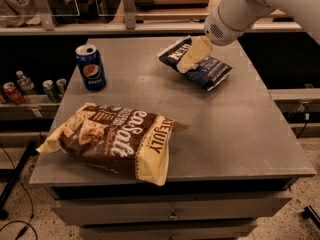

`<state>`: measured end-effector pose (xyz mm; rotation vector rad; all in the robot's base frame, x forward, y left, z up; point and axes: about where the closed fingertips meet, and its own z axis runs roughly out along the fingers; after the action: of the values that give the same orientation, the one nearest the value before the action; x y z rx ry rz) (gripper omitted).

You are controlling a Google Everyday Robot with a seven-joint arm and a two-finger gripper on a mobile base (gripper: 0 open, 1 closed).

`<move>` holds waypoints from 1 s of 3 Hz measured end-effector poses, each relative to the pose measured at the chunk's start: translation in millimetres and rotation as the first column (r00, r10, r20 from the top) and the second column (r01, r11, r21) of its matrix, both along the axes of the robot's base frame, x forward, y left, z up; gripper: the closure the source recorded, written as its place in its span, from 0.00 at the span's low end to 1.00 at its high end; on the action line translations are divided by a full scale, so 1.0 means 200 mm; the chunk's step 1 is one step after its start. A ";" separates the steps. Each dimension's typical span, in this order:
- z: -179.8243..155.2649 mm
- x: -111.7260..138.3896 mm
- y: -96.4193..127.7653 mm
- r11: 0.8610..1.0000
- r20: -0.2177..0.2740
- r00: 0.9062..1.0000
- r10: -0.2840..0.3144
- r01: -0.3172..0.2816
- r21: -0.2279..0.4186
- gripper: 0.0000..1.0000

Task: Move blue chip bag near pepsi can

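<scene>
The blue chip bag (pixel 216 70) lies flat on the grey table (pixel 240 129), at its far right of centre. The pepsi can (pixel 91 67) stands upright at the far left of the table, well apart from the bag. My gripper (pixel 193 57), cream-coloured at the end of a white arm (pixel 235 14), comes down from the upper right and sits over the bag's left-middle part, hiding some of it. I cannot tell whether it touches the bag.
A large brown-and-cream "Sea Salt" chip bag (pixel 115 139) lies at the near left of the table. A lower shelf on the left holds a red can (pixel 12 92), green cans (pixel 50 90) and a small bottle (pixel 23 82). A railing runs behind the table.
</scene>
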<state>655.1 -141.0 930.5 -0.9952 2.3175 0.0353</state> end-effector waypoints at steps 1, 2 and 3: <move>-0.09 0.05 0.02 0.999 -0.019 0.999 -0.038 0.037 -0.023 0.00; -0.17 0.09 0.00 0.995 -0.023 0.996 -0.081 0.079 -0.058 0.00; -0.25 0.14 -0.03 0.990 -0.029 0.992 -0.120 0.118 -0.080 0.00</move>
<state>682.7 -147.5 880.1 -0.8986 2.4209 -0.0883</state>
